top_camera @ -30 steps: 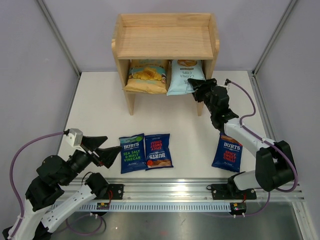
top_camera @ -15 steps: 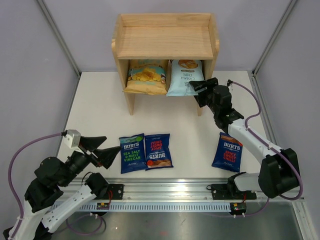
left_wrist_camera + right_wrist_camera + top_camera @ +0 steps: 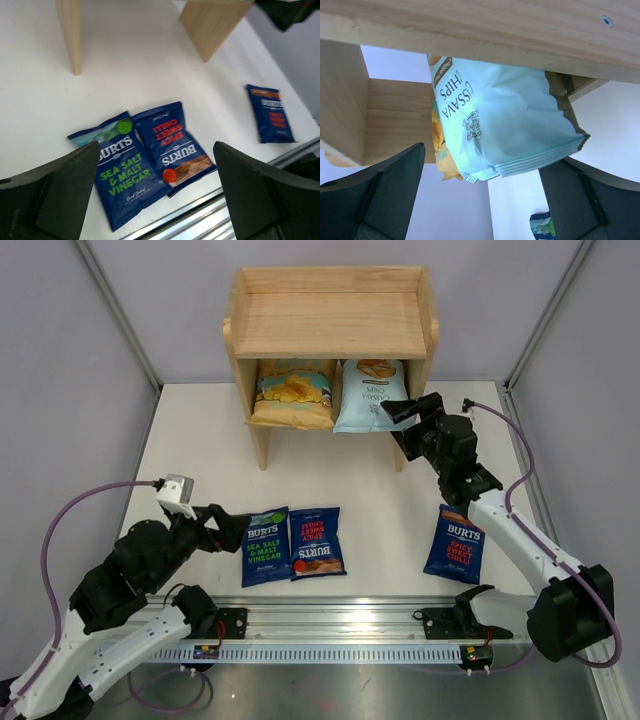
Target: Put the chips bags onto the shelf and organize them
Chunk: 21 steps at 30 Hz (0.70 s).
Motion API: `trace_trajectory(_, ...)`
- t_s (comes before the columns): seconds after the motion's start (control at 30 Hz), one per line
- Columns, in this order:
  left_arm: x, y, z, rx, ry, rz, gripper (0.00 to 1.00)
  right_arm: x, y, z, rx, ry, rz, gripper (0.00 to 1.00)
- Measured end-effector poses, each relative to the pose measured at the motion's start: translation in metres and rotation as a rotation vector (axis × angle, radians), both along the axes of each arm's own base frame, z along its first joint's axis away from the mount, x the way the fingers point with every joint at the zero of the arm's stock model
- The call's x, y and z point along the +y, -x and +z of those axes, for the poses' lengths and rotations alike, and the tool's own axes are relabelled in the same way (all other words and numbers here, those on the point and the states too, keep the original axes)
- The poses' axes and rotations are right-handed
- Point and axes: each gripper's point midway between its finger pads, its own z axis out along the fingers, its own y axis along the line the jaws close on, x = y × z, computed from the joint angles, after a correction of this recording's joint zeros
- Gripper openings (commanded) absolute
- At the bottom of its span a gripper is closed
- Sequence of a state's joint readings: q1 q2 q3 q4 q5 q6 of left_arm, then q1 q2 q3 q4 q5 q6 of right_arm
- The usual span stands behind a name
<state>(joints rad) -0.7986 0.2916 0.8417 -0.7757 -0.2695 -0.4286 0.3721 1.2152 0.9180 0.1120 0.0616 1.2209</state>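
Observation:
The light wood shelf (image 3: 330, 325) stands at the back. On its lower tier sit the yellow-and-teal bag (image 3: 292, 390) and the pale blue cassava bag (image 3: 368, 395), which leans out over the front. My right gripper (image 3: 401, 425) is open and empty, just right of the cassava bag's corner. In the right wrist view the cassava bag (image 3: 505, 120) hangs above the open gripper (image 3: 482, 162). My left gripper (image 3: 232, 530) is open just left of the sea salt BURTS bag (image 3: 264, 546). A spicy BURTS bag (image 3: 317, 541) lies beside it. A third BURTS bag (image 3: 455, 543) lies at the right.
The shelf's upper tier (image 3: 330, 295) has a low rim. In the left wrist view the open gripper (image 3: 156, 149) hovers over the two BURTS bags (image 3: 122, 175), with the shelf's side panels (image 3: 70, 35) beyond. A metal rail (image 3: 330, 618) runs along the near table edge.
My left arm has moved slightly forward, its gripper still beside the sea salt bag. My right gripper has drawn back a little to the right of the cassava bag.

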Motion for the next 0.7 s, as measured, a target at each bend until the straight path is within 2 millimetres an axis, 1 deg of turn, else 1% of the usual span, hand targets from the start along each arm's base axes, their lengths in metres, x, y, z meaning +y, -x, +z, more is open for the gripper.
trace_trajectory(0.17, 0.003, -0.02, -0.029, 0.157, -0.099, 0.133, 0.99, -0.003, 0.013, 0.01, -0.032, 0.024, 0.023, 1.0)
trace_trajectory(0.23, 0.002, -0.023, -0.042, 0.22, -0.12, 0.167, 0.99, -0.002, 0.02, 0.011, -0.045, 0.043, 0.049, 1.0)
trace_trajectory(0.4, -0.002, -0.028, -0.071, 0.34, -0.142, 0.236, 0.99, 0.001, 0.046, 0.009, -0.075, 0.114, 0.14, 1.0)
trace_trajectory(0.5, 0.0, -0.031, -0.097, 0.417, -0.164, 0.285, 0.99, 0.0, 0.063, 0.008, -0.081, 0.173, 0.188, 0.99)
trace_trajectory(0.57, 0.006, -0.034, -0.115, 0.471, -0.165, 0.332, 0.99, -0.002, 0.075, 0.009, -0.094, 0.202, 0.216, 0.99)
trace_trajectory(0.63, 0.014, -0.035, -0.132, 0.522, -0.156, 0.38, 0.99, -0.001, 0.092, 0.015, -0.139, 0.229, 0.27, 0.99)
trace_trajectory(0.7, 0.022, -0.033, -0.146, 0.559, -0.138, 0.425, 0.99, 0.004, 0.113, 0.022, -0.198, 0.24, 0.347, 0.99)
